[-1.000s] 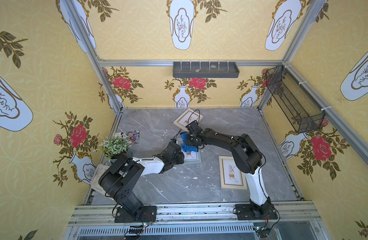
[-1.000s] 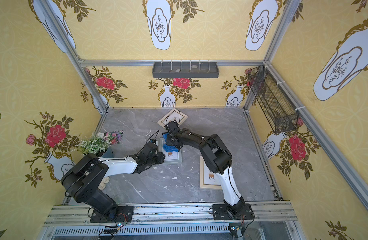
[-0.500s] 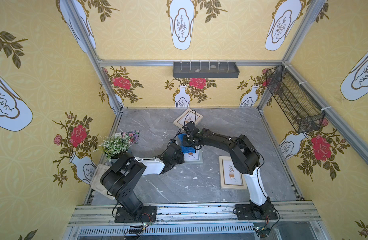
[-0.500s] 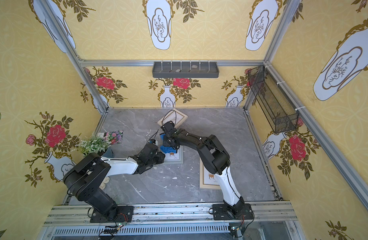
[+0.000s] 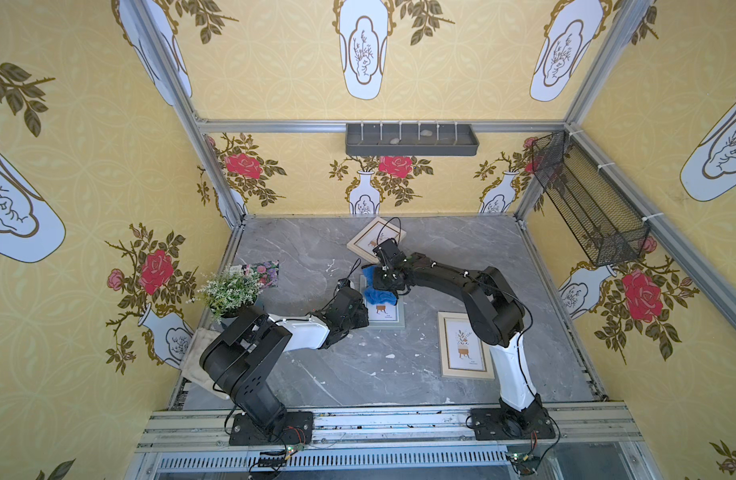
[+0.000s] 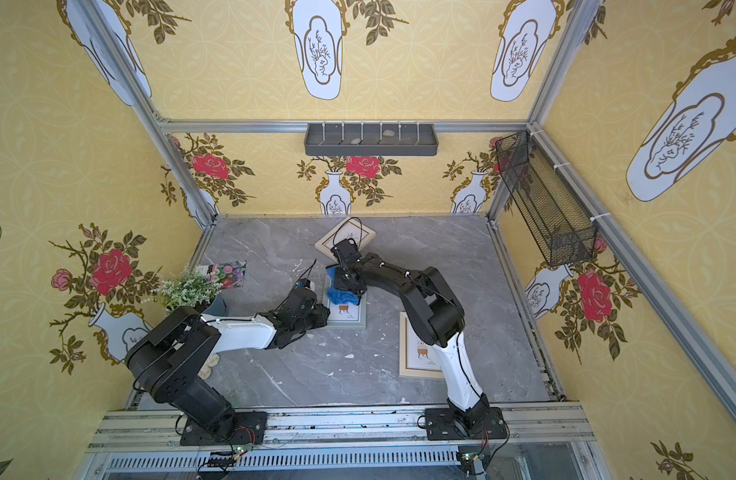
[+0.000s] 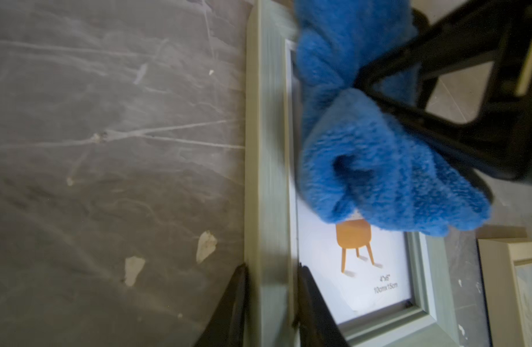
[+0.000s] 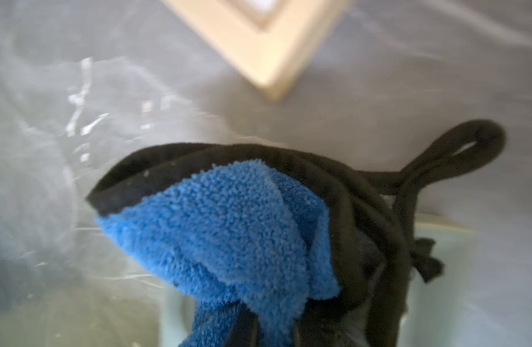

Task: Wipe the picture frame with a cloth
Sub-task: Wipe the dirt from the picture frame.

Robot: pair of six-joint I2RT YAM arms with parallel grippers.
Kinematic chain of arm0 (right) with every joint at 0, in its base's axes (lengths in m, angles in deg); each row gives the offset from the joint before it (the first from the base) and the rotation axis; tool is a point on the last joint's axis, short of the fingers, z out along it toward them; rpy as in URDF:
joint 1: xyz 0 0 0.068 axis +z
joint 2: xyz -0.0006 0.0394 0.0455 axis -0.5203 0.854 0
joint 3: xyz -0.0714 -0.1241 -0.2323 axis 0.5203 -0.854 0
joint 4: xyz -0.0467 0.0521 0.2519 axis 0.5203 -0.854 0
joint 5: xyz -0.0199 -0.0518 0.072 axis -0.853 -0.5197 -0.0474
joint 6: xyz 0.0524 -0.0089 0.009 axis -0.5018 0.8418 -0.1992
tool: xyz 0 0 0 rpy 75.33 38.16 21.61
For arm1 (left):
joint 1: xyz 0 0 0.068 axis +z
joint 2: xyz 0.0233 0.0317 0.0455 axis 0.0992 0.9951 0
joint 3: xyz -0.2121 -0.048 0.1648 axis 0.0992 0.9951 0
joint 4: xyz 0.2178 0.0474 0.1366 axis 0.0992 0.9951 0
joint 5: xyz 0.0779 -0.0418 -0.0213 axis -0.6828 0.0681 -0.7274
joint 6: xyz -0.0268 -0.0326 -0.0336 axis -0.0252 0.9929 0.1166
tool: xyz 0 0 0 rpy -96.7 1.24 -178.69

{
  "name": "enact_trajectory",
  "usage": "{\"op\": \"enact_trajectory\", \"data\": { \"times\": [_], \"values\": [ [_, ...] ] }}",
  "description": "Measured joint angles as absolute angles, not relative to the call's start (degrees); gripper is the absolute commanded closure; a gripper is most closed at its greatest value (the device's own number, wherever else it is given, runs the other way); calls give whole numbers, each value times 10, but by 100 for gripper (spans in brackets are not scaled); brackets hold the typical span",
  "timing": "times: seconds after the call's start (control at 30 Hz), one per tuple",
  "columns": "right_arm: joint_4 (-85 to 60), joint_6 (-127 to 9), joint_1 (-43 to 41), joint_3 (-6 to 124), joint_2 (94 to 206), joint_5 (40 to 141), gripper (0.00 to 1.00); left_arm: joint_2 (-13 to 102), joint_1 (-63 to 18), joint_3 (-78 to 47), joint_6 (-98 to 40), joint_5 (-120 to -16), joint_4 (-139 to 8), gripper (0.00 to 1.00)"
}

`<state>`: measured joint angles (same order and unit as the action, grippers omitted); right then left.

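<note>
A grey-green picture frame lies flat mid-table, its print showing an orange stool. The bunched blue cloth rests on the frame's far half, and my right gripper is shut on it from above. In the right wrist view the cloth, with black trim and a loop, is pinched between the right gripper's fingertips. My left gripper is shut on the frame's left rail, one finger on each side. The cloth covers the print's upper part.
Two beige frames lie nearby, one at the back and one at the front right. A potted plant, a floral card and an off-white glove sit at the left. A mesh basket hangs on the right wall.
My right gripper has dragged the cloth a short way over the frame, leftward and then back. The left gripper's fingers have closed in on the frame's rail.
</note>
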<state>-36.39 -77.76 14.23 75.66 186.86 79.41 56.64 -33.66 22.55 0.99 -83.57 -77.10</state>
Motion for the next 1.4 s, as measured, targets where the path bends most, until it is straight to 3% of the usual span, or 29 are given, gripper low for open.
{"op": "enact_trajectory", "data": {
  "times": [0.17,0.47,0.8,1.1,1.4],
  "values": [
    [-365,-777,150,787,1892,799,95,566,-335,225,21,-847,-769,76],
    [-362,-774,107,703,1830,787,95,567,-332,225,20,-846,-769,76],
    [-377,-756,153,804,1898,789,96,568,-331,224,27,-850,-767,77],
    [-356,-755,93,691,1820,792,94,574,-327,219,26,-846,-772,77],
    [-379,-748,156,807,1902,783,95,570,-327,224,35,-857,-772,77]
  ]
}}
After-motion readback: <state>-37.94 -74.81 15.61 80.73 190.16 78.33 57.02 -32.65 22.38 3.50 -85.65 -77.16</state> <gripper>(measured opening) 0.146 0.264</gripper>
